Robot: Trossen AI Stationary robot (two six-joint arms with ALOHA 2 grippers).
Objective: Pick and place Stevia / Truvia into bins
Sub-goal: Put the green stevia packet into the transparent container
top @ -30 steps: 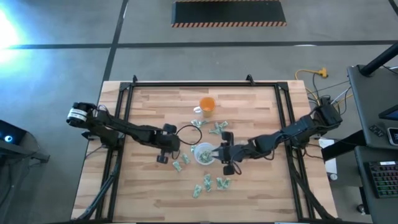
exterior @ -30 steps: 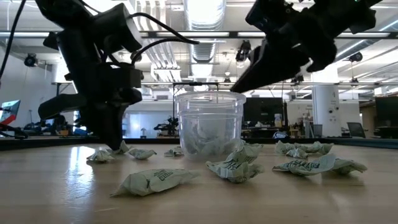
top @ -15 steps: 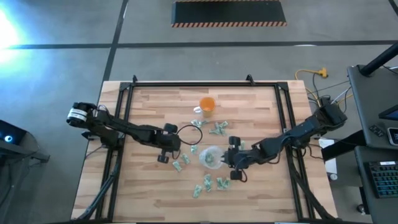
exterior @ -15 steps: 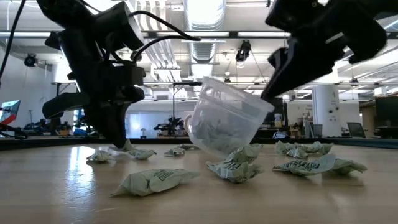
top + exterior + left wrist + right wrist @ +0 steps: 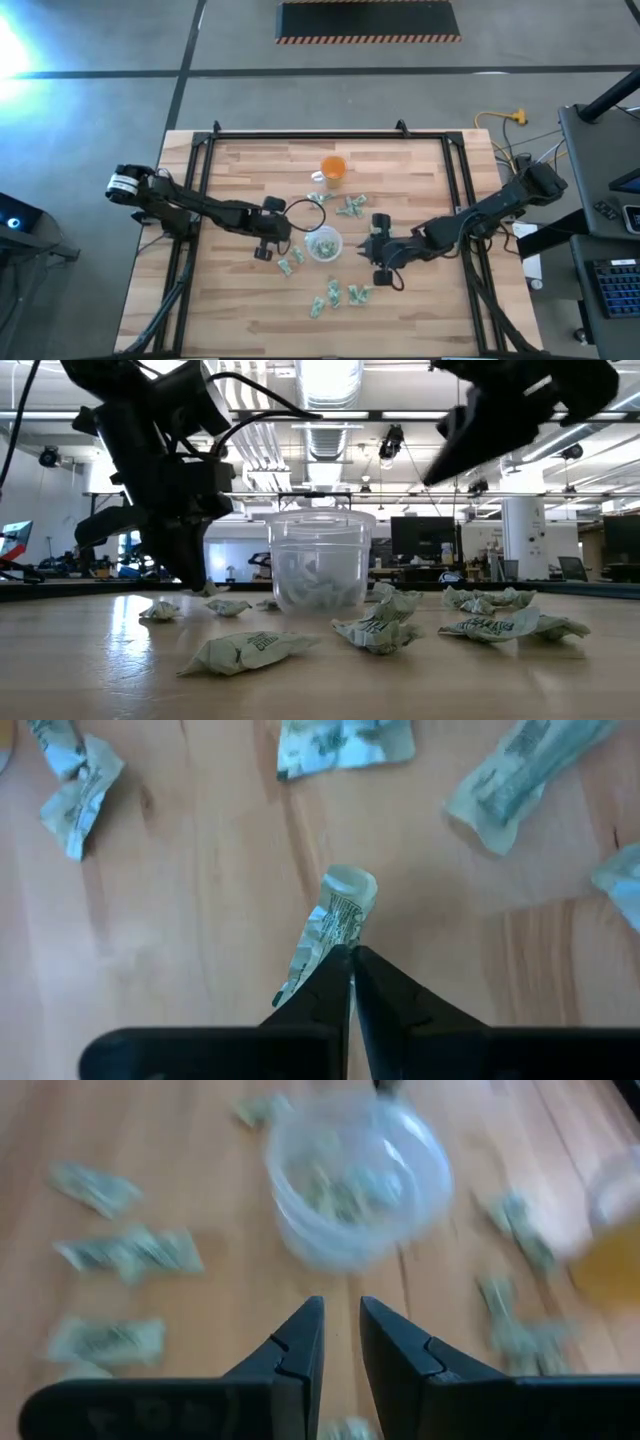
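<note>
The bin, a clear round cup (image 5: 323,243), stands upright on the table with several sachets inside; it also shows in the low view (image 5: 320,565) and the right wrist view (image 5: 355,1175). Pale green Stevia sachets (image 5: 350,207) lie loose around it, some in front (image 5: 250,650). Just left of the bin, my left gripper (image 5: 283,240) is low over the table, shut on one sachet (image 5: 335,920). My right gripper (image 5: 368,250) hangs raised to the bin's right (image 5: 445,460), its fingers (image 5: 300,1335) a narrow gap apart with nothing between them. My left gripper pinches one end of a crumpled sachet (image 5: 332,942) between its two fingertips, coming from above and slanting down. The rest of the sachet sticks out beyond the tips to its free end (image 5: 350,882). I cannot tell whether that end touches the table.
An orange translucent cup (image 5: 333,170) stands behind the bin toward the far edge. More sachets lie near the front (image 5: 330,298) and to the right in the low view (image 5: 500,625). A black cable loop (image 5: 300,210) lies beside the left arm.
My right gripper had the bin by its rim and tipped it toward the right, then let go. It has drawn back toward the table's right edge and risen. The bin has dropped back upright, slightly to the left. My left gripper stayed put with its sachet.
</note>
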